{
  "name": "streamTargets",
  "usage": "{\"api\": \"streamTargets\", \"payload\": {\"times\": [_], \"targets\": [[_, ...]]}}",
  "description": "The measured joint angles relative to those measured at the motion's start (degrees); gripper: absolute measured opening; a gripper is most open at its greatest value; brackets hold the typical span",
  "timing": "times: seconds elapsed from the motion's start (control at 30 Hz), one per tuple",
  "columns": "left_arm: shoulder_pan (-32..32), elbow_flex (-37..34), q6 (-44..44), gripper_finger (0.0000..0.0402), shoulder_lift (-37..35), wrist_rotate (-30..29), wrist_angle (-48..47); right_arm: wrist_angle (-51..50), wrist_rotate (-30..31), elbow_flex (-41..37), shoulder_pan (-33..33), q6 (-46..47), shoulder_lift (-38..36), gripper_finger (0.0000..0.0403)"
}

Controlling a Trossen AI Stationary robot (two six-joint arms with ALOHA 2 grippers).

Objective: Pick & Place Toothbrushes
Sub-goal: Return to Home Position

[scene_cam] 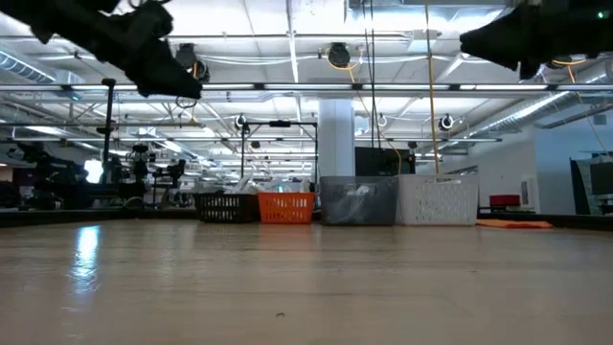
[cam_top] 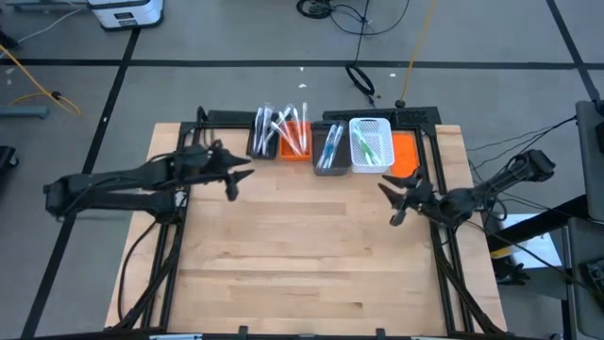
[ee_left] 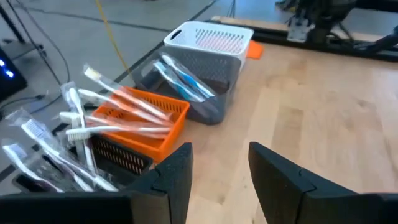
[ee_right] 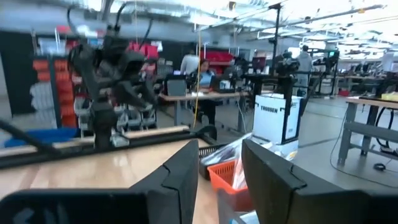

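Note:
The toothbrushes sit in four small bins lined up along the table's far edge. White ones stick out of the black bin (cam_top: pixel 262 134) and lean across the orange bin (ee_left: pixel 134 121). Blue ones (ee_left: pixel 183 78) lie in the grey bin (cam_top: pixel 330 151), and green ones (cam_top: pixel 370 146) lie in the white bin (cam_top: pixel 371 142). My left gripper (cam_top: pixel 241 178) hovers open above the table just in front of the black and orange bins, holding nothing. My right gripper (cam_top: pixel 392 200) hovers open in front of the white bin, also holding nothing.
A flat orange piece (cam_top: pixel 406 151) lies right of the white bin. Black frame rails (cam_top: pixel 439 161) run along the table's left, right and far sides. The wooden tabletop (cam_top: pixel 302 255) stretches bare between the arms and toward the near edge. People sit at desks far behind the table (ee_right: pixel 202 71).

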Motion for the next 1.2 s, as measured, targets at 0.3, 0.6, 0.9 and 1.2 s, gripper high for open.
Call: {"api": "streamTargets", "payload": {"times": [0.3,0.6,0.9,1.2], "targets": [[-0.7,-10.8,-0.6,0.0159,-14.0,1.7,-0.9,0.3,-0.1,-9.7,0.1,-0.6,-13.7,0.0114],[-2.5,-20.9,-1.7,0.0159,-24.2,3.5,-0.1,-0.5,-0.1,-11.9,0.1,-0.6,-17.8,0.0114],[-5.4,-30.7,-3.6,0.0159,-32.4,2.9,10.0,-1.5,-0.4,-12.0,0.1,0.1,-17.8,0.0114],[-8.7,-31.4,-6.6,0.0159,-33.6,2.8,11.4,-11.0,-0.4,-12.1,0.1,3.9,-17.7,0.0114]]}}
